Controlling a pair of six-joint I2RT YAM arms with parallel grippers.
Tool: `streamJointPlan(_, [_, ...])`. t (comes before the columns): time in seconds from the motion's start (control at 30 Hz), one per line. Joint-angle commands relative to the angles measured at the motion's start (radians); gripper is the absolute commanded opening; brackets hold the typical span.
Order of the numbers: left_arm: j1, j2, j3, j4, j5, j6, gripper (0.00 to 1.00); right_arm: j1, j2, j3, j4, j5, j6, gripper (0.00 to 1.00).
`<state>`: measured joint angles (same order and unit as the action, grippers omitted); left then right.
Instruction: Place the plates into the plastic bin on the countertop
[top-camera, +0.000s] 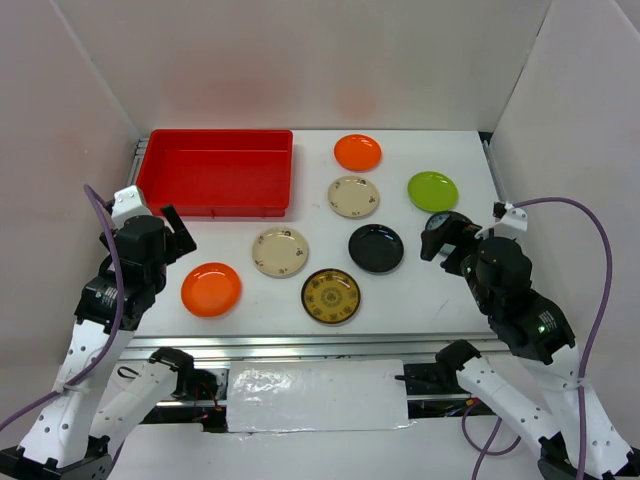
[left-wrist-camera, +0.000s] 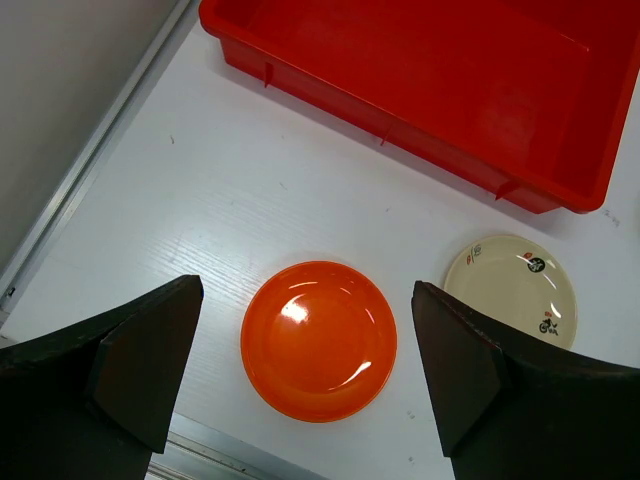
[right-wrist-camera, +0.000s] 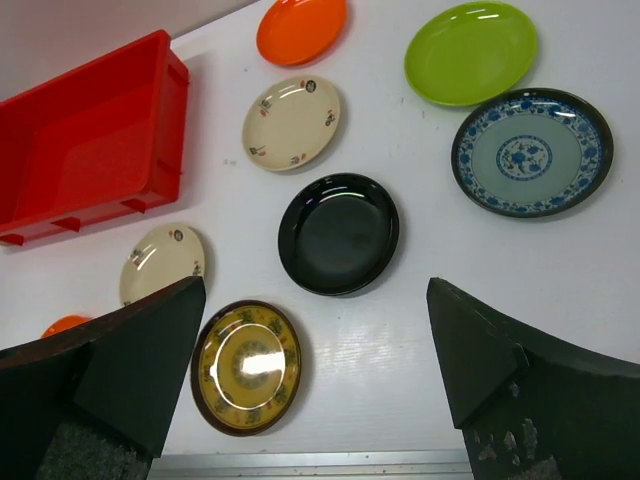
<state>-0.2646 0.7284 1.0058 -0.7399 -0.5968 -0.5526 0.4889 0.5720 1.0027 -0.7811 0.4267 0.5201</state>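
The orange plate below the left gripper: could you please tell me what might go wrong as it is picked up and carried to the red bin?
1. The orange plate lies flat and glossy below the open left gripper; its low rim may slip from a pinch.
2. It sits near the front rail; a nudge could push it off.
3. Carried low, it could strike the red bin wall.

Eight plates sit on the table (top-camera: 450, 290). Two are orange plates (top-camera: 357, 152) (top-camera: 211, 289). Two are beige plates (top-camera: 353, 196) (top-camera: 280, 251). There is one green plate (top-camera: 432, 191), one black plate (top-camera: 376, 248), one brown and gold plate (top-camera: 331, 296) and one blue and grey plate (right-wrist-camera: 530, 152). There is one red bin (top-camera: 220, 208), by the far left corner.
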Motion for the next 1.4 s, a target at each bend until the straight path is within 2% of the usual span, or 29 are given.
streamJointPlan(0.0, [0.005, -0.011, 0.011, 0.028, 0.002, 0.011, 0.99, 0.010, -0.015, 0.030, -0.010, 0.038, 0.015, 1.00])
streamJointPlan(0.23, [0.005, -0.009, 0.013, 0.028, 0.006, 0.011, 0.99, 0.008, -0.037, 0.005, 0.011, 0.021, 0.020, 1.00])
streamJointPlan(0.4, [0.005, -0.003, 0.011, 0.025, 0.009, 0.014, 0.99, -0.012, 0.038, -0.131, 0.101, -0.156, 0.063, 1.00])
streamJointPlan(0.47, [0.005, -0.003, 0.014, 0.025, 0.017, 0.017, 0.99, -0.026, 0.104, -0.240, 0.184, -0.216, 0.115, 1.00])
streamJointPlan(0.57, [0.005, -0.023, 0.007, 0.039, 0.049, 0.034, 0.99, -0.033, 0.164, -0.373, 0.391, -0.360, 0.194, 1.00])
streamJointPlan(0.6, [0.005, -0.030, 0.002, 0.046, 0.057, 0.039, 0.99, -0.036, 0.179, -0.468, 0.513, -0.418, 0.228, 1.00])
streamJointPlan(0.67, [0.005, -0.053, -0.013, 0.068, 0.083, 0.057, 0.99, -0.039, 0.236, -0.577, 0.624, -0.479, 0.256, 0.98])
streamJointPlan(0.7, [0.005, -0.058, -0.018, 0.073, 0.092, 0.062, 0.99, -0.035, 0.258, -0.601, 0.716, -0.508, 0.276, 0.97])
streamJointPlan(0.97, [0.005, 0.008, 0.001, 0.047, 0.092, 0.056, 0.99, 0.076, 0.511, -0.680, 0.928, -0.559, 0.362, 0.88])
streamJointPlan(1.07, [0.005, 0.013, -0.001, 0.048, 0.100, 0.057, 0.99, 0.100, 0.606, -0.697, 0.997, -0.580, 0.399, 0.78])
streamJointPlan(1.17, [0.005, 0.006, -0.006, 0.057, 0.103, 0.059, 0.99, 0.112, 0.657, -0.702, 1.036, -0.586, 0.425, 0.62])
streamJointPlan(1.2, [0.005, 0.006, -0.006, 0.057, 0.106, 0.060, 0.99, 0.114, 0.673, -0.702, 1.040, -0.585, 0.426, 0.52])
streamJointPlan(1.27, [0.005, 0.009, -0.004, 0.057, 0.111, 0.059, 0.99, 0.125, 0.681, -0.699, 1.042, -0.577, 0.432, 0.39])
streamJointPlan(1.37, [0.004, 0.025, 0.001, 0.054, 0.126, 0.056, 0.99, 0.138, 0.671, -0.691, 1.022, -0.554, 0.448, 0.05])
